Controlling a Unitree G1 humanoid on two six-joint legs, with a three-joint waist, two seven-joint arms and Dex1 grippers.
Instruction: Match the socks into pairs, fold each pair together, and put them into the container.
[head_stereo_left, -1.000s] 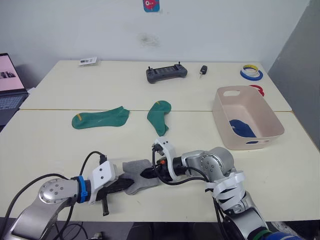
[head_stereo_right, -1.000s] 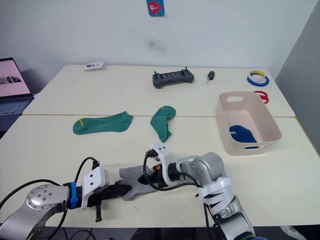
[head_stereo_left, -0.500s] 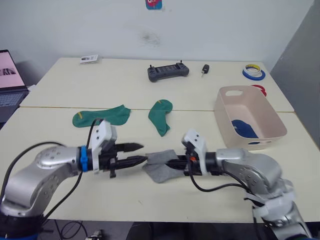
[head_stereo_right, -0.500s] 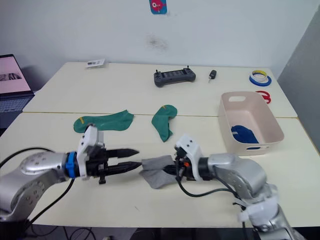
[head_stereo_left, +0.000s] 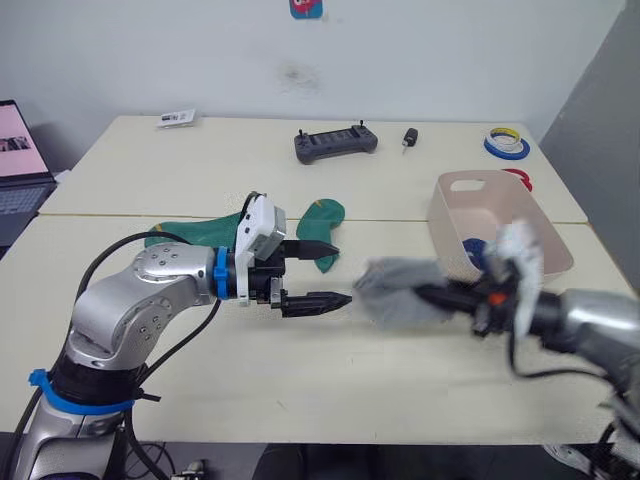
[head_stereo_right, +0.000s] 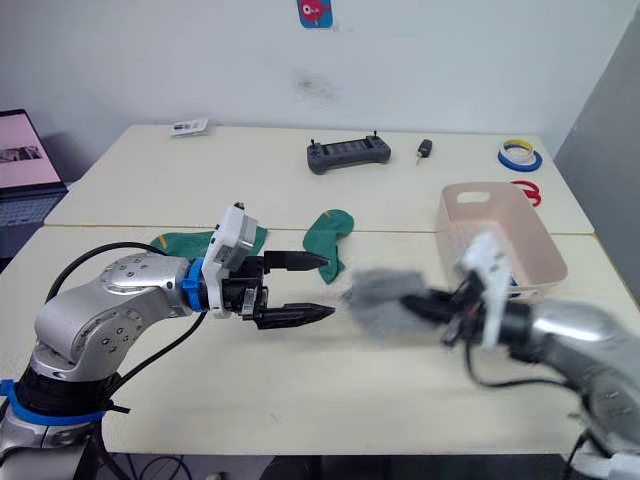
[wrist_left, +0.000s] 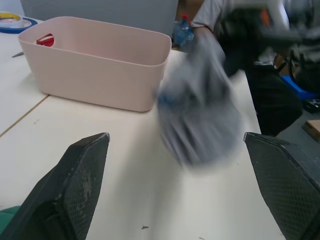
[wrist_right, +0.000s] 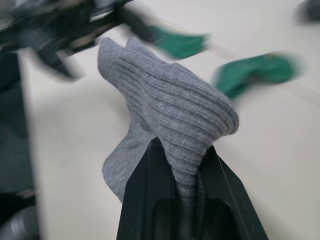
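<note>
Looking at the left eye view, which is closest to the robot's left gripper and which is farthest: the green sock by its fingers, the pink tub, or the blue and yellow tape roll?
From the left gripper, nearest first:
1. The green sock, just behind its fingers, mid-table.
2. The pink tub, further toward the robot's right.
3. The blue and yellow tape roll, at the far right corner.

There are two green socks (head_stereo_left: 322, 215) (head_stereo_left: 190, 232) behind the left gripper (head_stereo_left: 334, 275). The right gripper (head_stereo_left: 430, 293) holds grey socks (head_stereo_left: 395, 291). One pink tub (head_stereo_left: 500, 215) has something blue (head_stereo_left: 473, 249) inside. Beyond it lie two tape rolls (head_stereo_left: 503, 146) (head_stereo_left: 520, 177).
</note>
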